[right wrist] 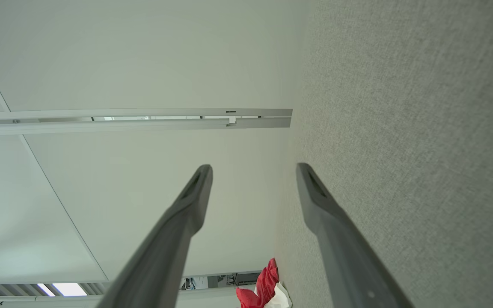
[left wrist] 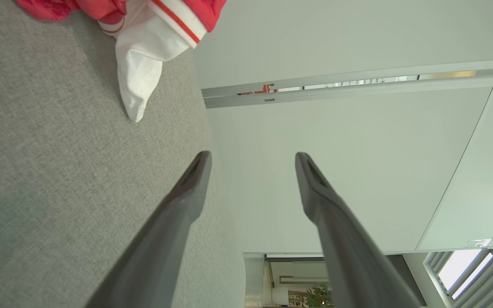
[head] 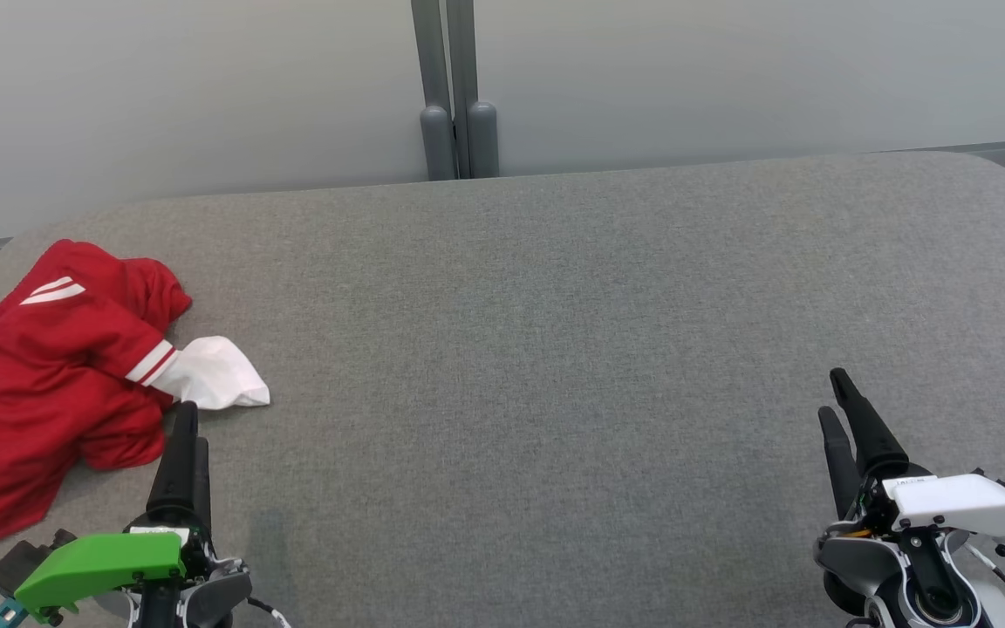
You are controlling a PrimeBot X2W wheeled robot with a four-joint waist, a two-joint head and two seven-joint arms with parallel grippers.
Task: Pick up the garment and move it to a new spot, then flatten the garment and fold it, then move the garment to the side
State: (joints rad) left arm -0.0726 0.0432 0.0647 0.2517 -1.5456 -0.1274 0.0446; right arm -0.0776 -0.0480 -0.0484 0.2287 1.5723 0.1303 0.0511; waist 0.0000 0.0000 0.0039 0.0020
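Note:
The garment (head: pixel 58 366) is a red top with white stripes and a white cuff, lying crumpled at the left end of the grey surface (head: pixel 537 349). Its white cuff shows at the top of the left wrist view, garment (left wrist: pixel 144 55), and a small part of the garment (right wrist: pixel 265 291) appears at the bottom of the right wrist view. My left gripper (head: pixel 190 427) stands open just right of the heap, fingertips near the white cuff, holding nothing. Far from the cloth at the lower right, my right gripper (head: pixel 834 394) is open and empty.
A pale wall (head: pixel 206 87) with a grey post (head: pixel 459 96) runs behind the surface. The surface's rounded far corners fall away at left and right. Bare grey fabric stretches between the two grippers.

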